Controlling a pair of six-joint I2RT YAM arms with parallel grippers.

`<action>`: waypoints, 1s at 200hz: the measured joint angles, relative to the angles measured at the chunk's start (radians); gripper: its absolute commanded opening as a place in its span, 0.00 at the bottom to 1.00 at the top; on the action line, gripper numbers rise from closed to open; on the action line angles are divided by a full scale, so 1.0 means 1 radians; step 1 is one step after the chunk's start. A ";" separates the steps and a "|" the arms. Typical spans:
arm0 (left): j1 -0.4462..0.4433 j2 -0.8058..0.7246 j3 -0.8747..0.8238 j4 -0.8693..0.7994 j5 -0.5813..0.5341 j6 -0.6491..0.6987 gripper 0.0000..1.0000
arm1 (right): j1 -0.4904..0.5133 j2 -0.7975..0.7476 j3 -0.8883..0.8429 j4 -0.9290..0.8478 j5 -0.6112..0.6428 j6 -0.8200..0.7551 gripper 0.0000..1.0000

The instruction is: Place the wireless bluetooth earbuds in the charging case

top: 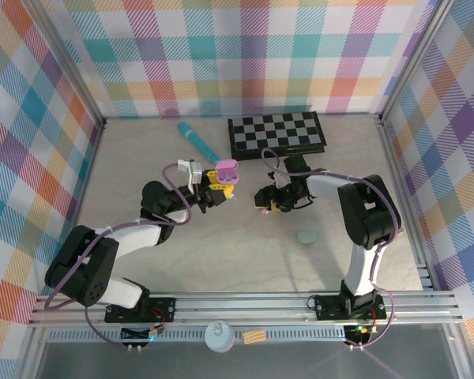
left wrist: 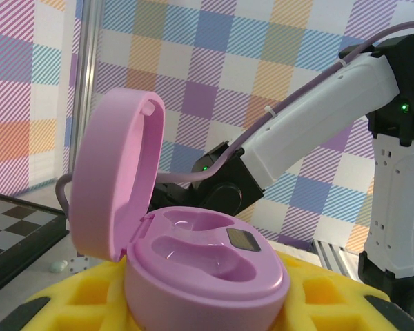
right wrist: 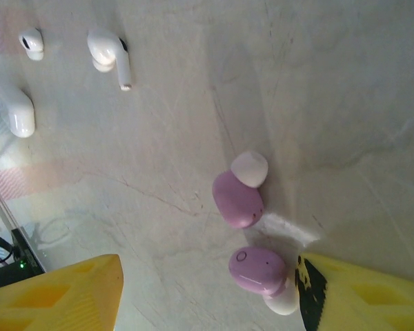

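Note:
The pink charging case (left wrist: 207, 265) stands with its lid (left wrist: 117, 172) swung up and both wells empty. My left gripper (top: 219, 187) is shut on its base between yellow fingers (left wrist: 317, 303), holding the case (top: 227, 169) above the table. Two pink-purple wireless bluetooth earbuds (right wrist: 238, 198) (right wrist: 257, 269) lie on the table, each with a whitish tip. My right gripper (right wrist: 207, 296) hangs open just above them; the nearer bud lies against its right finger (right wrist: 366, 296), well apart from the left finger (right wrist: 62, 293). In the top view the right gripper (top: 268, 200) is low, right of the case.
Three white earbuds (right wrist: 110, 55) (right wrist: 31, 43) (right wrist: 15, 110) lie farther off on the table. A teal stick (top: 197, 140) and a chessboard (top: 276, 133) sit at the back. A pale green pebble-like case (top: 306, 236) lies near the right arm.

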 measured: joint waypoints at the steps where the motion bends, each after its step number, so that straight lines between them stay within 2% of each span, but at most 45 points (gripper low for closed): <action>1: 0.000 0.000 0.000 0.000 0.000 0.000 0.27 | 0.000 0.000 0.000 0.000 0.000 0.000 0.67; 82: 0.000 0.005 0.019 0.000 0.006 -0.007 0.27 | 0.003 -0.069 -0.092 0.024 -0.047 0.001 0.66; 130: 0.000 0.015 0.032 0.000 0.019 -0.015 0.27 | 0.003 -0.133 -0.097 0.018 0.003 0.003 0.62; 200: 0.000 0.015 0.032 0.000 0.019 -0.019 0.27 | 0.002 0.013 0.030 0.006 0.009 -0.038 0.62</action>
